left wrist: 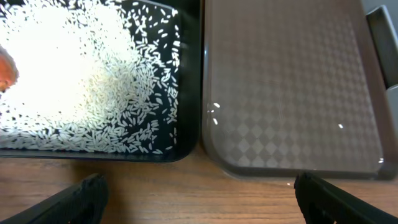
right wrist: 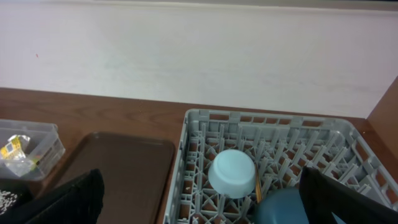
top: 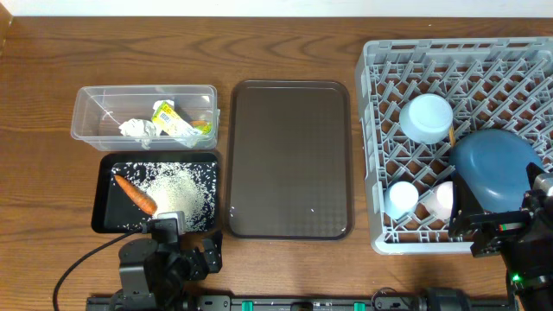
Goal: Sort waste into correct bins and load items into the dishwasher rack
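Overhead: brown serving tray (top: pixel 289 130) between black tray (top: pixel 100 199) and grey rack (top: pixel 501 69)

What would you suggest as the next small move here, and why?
Probably none: I would leave the left gripper and right gripper open at the near edge. The carrot and rice lie in the black tray, paper and wrapper in the clear tub, and the plate, bowl, blue cup and pink cup sit in the rack, so nothing seems left.

Overhead: straight down on the whole table (top: pixel 285 52). Left wrist: close, looking down at black tray (left wrist: pixel 191 74) and serving tray (left wrist: pixel 292 74). Right wrist: farther back, facing wall (right wrist: pixel 199 50); shares serving tray, rack (right wrist: pixel 267 116).
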